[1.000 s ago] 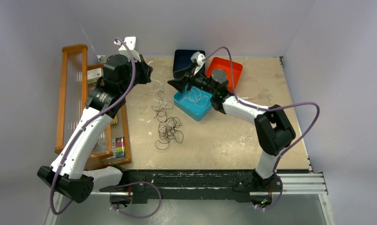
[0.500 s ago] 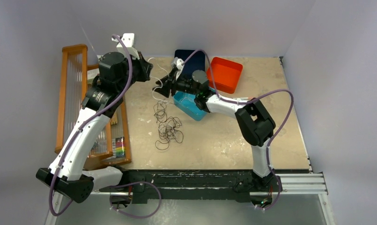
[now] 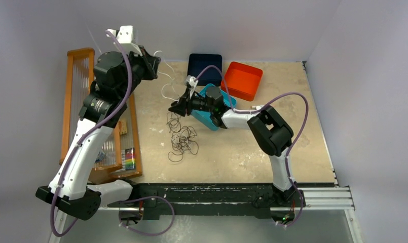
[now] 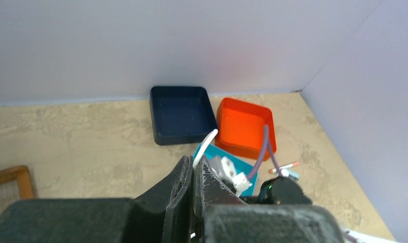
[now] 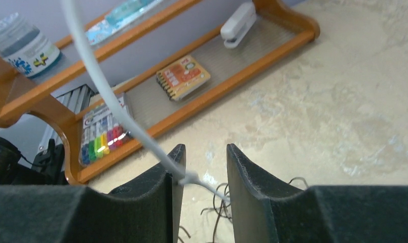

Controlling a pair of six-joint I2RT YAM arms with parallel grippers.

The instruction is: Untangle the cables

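Top external view: on the beige, mottled table (image 3: 232, 152) a loose heap of thin dark cables (image 3: 181, 140) lies in many small loops near the middle-left. One thin white cable (image 3: 163, 90) hangs in soft curves from the left gripper (image 3: 153, 59), which is raised near the back wall, and runs down toward the right gripper (image 3: 174, 108), low over the table just behind the dark heap.

At the back stand three shallow square plastic trays: a navy one (image 3: 204, 63), an orange one (image 3: 244, 78) and a teal one (image 3: 206, 121), partly covered by the right arm.

In the left wrist view the black, rough-textured fingers (image 4: 181, 177) are pressed together and clamp the white cable (image 4: 204, 147), which curves up out of their tips.

In the right wrist view the two fingers (image 5: 242, 172) stand apart, released. The white cable (image 5: 105, 86) is smooth and round, passes between them close to one finger, and carries a small white knot or tie there.

Behind is a wooden rack (image 5: 201, 109) with ribbed shelves. It holds a pack of coloured markers (image 5: 103, 136), an orange spiral notebook (image 5: 184, 76), a white stapler (image 5: 237, 23) and a jar (image 5: 22, 43) with a blue-printed label. The writing on these is too small to read.
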